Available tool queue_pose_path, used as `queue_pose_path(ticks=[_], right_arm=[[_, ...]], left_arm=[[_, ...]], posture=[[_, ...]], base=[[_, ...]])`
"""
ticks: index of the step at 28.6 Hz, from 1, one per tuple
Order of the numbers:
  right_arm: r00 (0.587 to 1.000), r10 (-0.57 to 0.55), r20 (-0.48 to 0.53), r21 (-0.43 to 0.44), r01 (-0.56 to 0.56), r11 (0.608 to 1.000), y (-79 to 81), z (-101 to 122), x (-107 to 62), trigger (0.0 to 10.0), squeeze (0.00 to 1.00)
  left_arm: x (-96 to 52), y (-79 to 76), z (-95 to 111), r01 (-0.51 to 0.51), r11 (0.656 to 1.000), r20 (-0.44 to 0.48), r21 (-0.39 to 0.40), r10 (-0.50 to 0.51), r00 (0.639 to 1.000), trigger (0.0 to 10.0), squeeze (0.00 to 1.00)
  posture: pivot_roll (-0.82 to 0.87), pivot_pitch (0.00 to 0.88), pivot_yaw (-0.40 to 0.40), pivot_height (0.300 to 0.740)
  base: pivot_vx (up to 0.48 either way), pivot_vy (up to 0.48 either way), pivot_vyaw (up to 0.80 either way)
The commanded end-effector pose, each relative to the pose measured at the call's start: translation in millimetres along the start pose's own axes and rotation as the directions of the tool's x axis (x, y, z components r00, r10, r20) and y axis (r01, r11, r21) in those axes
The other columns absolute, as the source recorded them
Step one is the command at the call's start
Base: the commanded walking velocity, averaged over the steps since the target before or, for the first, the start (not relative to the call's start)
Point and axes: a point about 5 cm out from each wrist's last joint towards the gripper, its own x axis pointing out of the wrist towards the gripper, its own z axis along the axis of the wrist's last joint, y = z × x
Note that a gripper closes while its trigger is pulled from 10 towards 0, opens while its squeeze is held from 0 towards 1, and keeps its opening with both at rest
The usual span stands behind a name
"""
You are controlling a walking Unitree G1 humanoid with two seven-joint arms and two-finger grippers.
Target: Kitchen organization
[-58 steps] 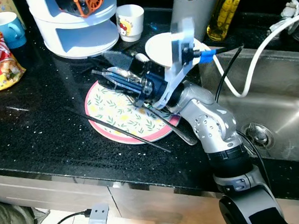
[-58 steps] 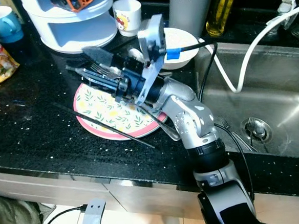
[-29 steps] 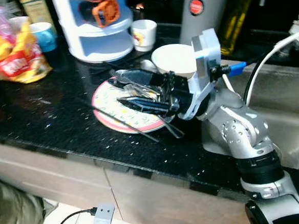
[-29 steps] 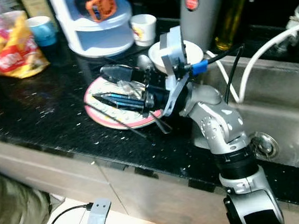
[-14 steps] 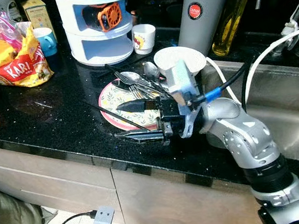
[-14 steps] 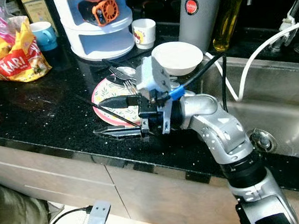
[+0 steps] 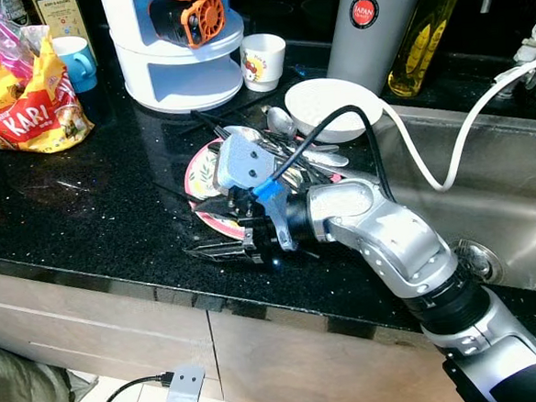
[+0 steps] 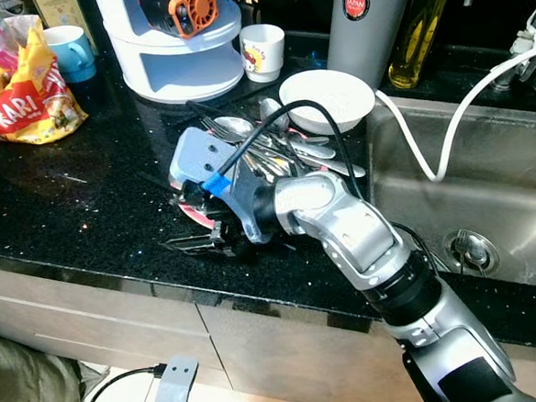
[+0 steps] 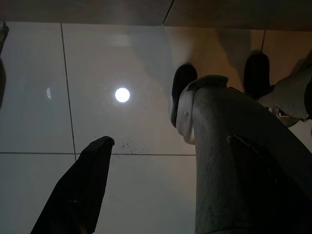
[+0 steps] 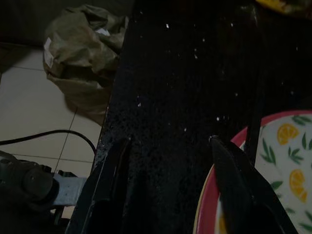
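Swung down off the floral plate (image 7: 212, 168), the right gripper (image 7: 217, 230) hangs spread and seemingly empty at the counter edge, cutlery (image 8: 278, 150) still heaped behind it, unsorted.

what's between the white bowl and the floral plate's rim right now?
A heap of spoons and forks lies between the white bowl and the floral plate, overlapping the plate. Both eye views show it; the right gripper sits opposite.

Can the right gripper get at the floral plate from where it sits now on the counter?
Probably yes. The right gripper is low over the black counter at the near rim of the floral plate, fingers open, with nothing between them. The cutlery piled on the plate's far side may complicate lifting it.
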Motion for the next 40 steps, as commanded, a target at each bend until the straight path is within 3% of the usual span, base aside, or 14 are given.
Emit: queue_pose_path(ticks=[1, 9, 13, 20, 33, 34, 40], right_arm=[[1.000, -0.024, -0.019, 0.020, 0.024, 0.999, 1.3, 0, -2.0, 10.0, 0.00], [0.993, -0.040, 0.110, 0.124, 0.026, 0.992, -1.2, 22, -8.7, 10.0, 0.00], [0.991, -0.080, 0.109, 0.149, 0.063, 0.987, -6.2, 21, -12.3, 10.0, 0.00], [0.990, -0.135, -0.032, 0.175, 0.139, 0.975, -10.0, 4, -14.0, 10.0, 0.00], [0.970, -0.176, -0.169, 0.219, 0.211, 0.953, -12.4, -14, -17.9, 10.0, 0.00], [0.969, -0.176, -0.173, 0.225, 0.213, 0.951, -12.7, -15, -18.3, 0.4, 0.00], [0.965, -0.183, -0.188, 0.235, 0.225, 0.946, -13.8, -17, -19.5, 0.0, 0.00]], left_arm=[[0.5, -4.7, -22, 0.012, 1.000, -0.089, 0.002, -0.012, 0.996, 10.0, 0.00], [0.5, -5.6, -22, 0.018, 1.000, -0.090, 0.002, -0.018, 0.996, 10.0, 0.00], [0.5, -5.9, -22, 0.020, 1.000, -0.092, 0.003, -0.020, 0.996, 10.0, 0.00], [0.5, -6.0, -22, 0.021, 1.000, -0.093, 0.006, -0.020, 0.995, 10.0, 0.00], [0.5, -6.3, -22, 0.024, 1.000, -0.094, 0.007, -0.023, 0.995, 10.0, 0.00], [0.6, -6.6, -22, 0.024, 1.000, -0.093, 0.006, -0.024, 0.995, 10.0, 0.00], [0.7, -7.4, -22, 0.026, 1.000, -0.093, 0.002, -0.026, 0.995, 10.0, 0.00]], posture=[[0.04, 0.055, -0.050, 0.740], [0.03, 0.065, -0.054, 0.740], [0.03, 0.069, -0.054, 0.740], [0.03, 0.074, -0.051, 0.740], [0.02, 0.080, -0.051, 0.740], [0.02, 0.081, -0.054, 0.740], [0.02, 0.081, -0.055, 0.740]], base=[[0.000, 0.000, 0.00], [0.000, 0.000, 0.00], [0.000, 0.000, 0.00], [0.000, 0.000, 0.00], [0.000, 0.000, 0.00], [0.000, 0.000, 0.00], [0.000, 0.000, 0.00]])
